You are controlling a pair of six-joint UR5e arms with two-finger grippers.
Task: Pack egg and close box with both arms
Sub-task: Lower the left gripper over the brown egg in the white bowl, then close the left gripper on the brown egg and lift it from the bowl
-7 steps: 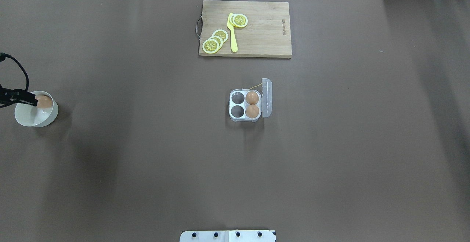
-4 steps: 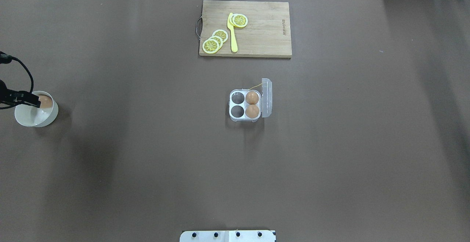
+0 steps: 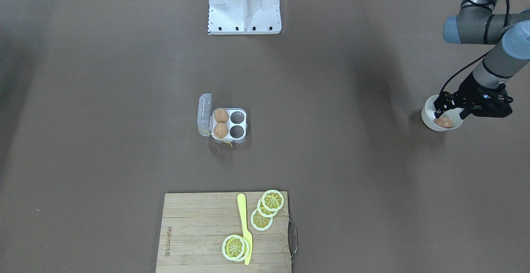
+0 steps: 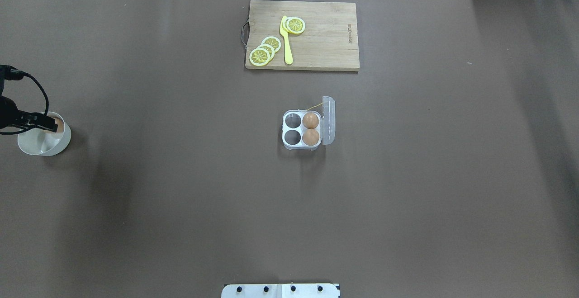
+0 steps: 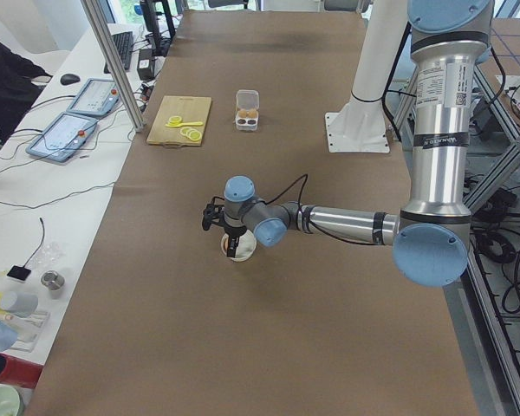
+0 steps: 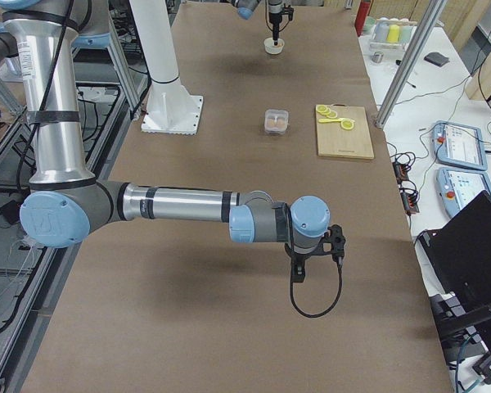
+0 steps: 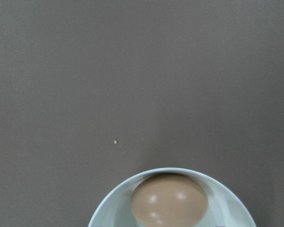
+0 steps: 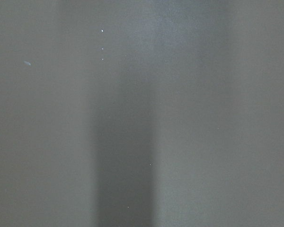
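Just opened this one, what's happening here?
The left pincer is down at the cream bowl, over the egg lying in it; a grip can't be confirmed. The box sits mid-table, lid open, two eggs in, two cells empty. The right arm is far from the box.

L gripper (image 4: 51,126) further over bowl (image 4: 38,145), egg (image 3: 443,122) now mostly covered from overhead

Three eggs (image 4: 310,120) are lying out: two in the 3 o'clock cells of the one box (image 4: 301,129), one in the single bowl (image 4: 40,146). One cutting board (image 4: 330,40) is carrying five lemon slices (image 4: 260,56) and one yellow knife (image 4: 287,49). Two arms (image 3: 492,64) are showing.
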